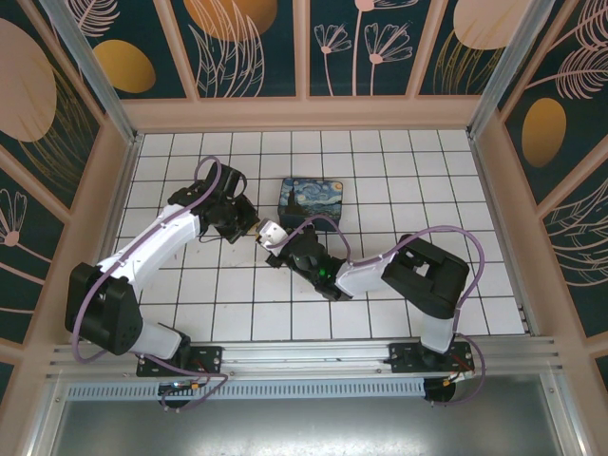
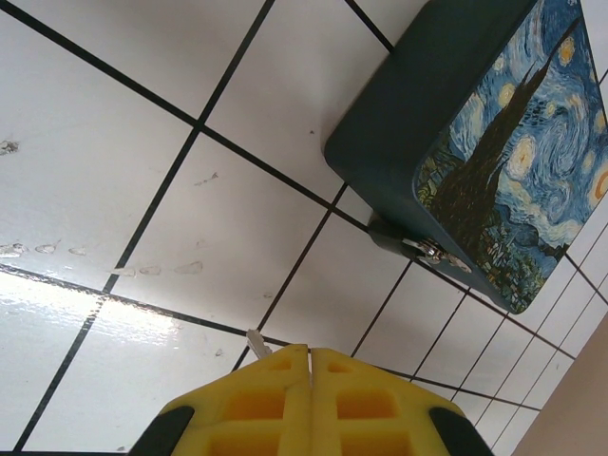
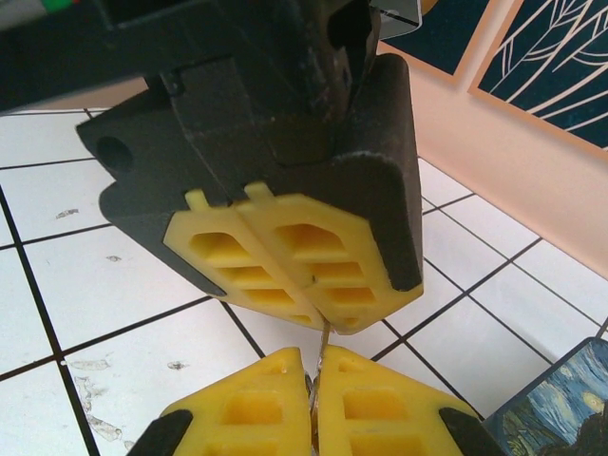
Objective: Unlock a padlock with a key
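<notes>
Two grippers counted: left gripper (image 3: 323, 315) and right gripper (image 3: 313, 404). One blue painted box (image 1: 315, 199). One thin metal key (image 3: 324, 347).

White tiled floor (image 1: 237, 304), black grout; dark floral wall panels (image 1: 247, 47), peach frame (image 1: 304, 114).

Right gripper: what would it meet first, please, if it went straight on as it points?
The left gripper, tip to tip just ahead; a thin sliver, probably the key, bridges the gap.

Tile floor (image 2: 114, 190) gleams glossy white, lightly scuffed. The box (image 2: 513, 161) shows a smooth printed lid, matt dark sides, a shiny metal clasp (image 2: 429, 252). Finger pads (image 3: 285, 252) look matt yellow plastic; the key (image 3: 324, 340) glints bare metal.
</notes>
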Tool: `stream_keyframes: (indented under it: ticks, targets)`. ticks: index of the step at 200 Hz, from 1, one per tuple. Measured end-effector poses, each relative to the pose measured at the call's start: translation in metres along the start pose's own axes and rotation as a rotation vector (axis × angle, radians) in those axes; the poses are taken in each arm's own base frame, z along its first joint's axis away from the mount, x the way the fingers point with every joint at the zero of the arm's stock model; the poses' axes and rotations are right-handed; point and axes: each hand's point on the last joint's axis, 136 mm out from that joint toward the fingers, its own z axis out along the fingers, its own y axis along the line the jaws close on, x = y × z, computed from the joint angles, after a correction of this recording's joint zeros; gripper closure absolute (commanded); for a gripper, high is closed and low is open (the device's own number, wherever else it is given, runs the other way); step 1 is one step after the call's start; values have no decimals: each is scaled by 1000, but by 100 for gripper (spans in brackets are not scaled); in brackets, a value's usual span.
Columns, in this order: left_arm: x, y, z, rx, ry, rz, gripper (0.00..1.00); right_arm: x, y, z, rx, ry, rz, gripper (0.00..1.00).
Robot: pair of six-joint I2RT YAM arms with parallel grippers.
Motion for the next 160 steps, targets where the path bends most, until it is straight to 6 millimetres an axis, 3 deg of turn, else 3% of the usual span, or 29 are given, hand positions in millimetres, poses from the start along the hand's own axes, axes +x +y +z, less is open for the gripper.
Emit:
stream_keyframes:
  ticks: [10,21,48,77,115,142,160]
  targets:
    - [1,0,0,0,3,1,77,0,0,0,3,2,3,100]
    - [2,-1,-1,0,4,9,61,5,-3,0,8,16,12,100]
    - [-1,-8,-7,11,-12,34,39,20,-17,-4,29,54,63,100]
    - [-20,-7,-13,7,-65,60,38,31,-31,-22,29,79,148,100]
    - [-35,-16,-15,11,-149,218,43,14,-54,-58,-3,20,375,100]
    - [-13,-27,6,68,-159,378,41,2,-85,-86,21,-11,548,100]
    - [9,-24,26,85,-138,472,39,8,-110,-109,68,-14,657,100]
